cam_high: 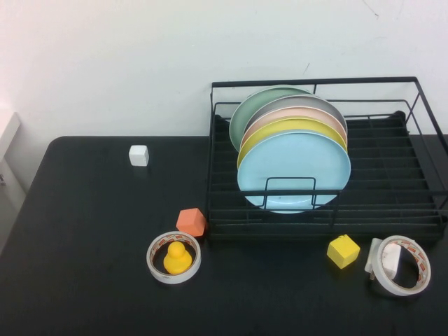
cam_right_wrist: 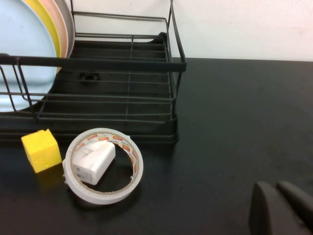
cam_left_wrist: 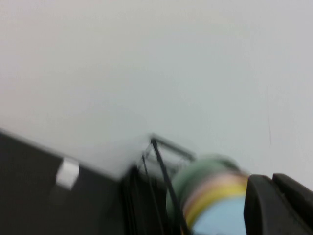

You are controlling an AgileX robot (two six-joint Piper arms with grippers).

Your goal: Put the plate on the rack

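Observation:
The light blue plate stands upright at the front of a row of plates in the black wire rack. Behind it stand a yellow, a pink, a grey and a pale green plate. Neither arm shows in the high view. The left wrist view is blurred; my left gripper is shut and empty, raised, apart from the rack, with the plate beyond it. My right gripper is shut and empty, raised over the black table right of the rack, and the plate's edge shows there.
In front of the rack lie an orange block, a tape roll around a yellow duck, a yellow cube and a second tape roll around a white piece. A white cube sits far left.

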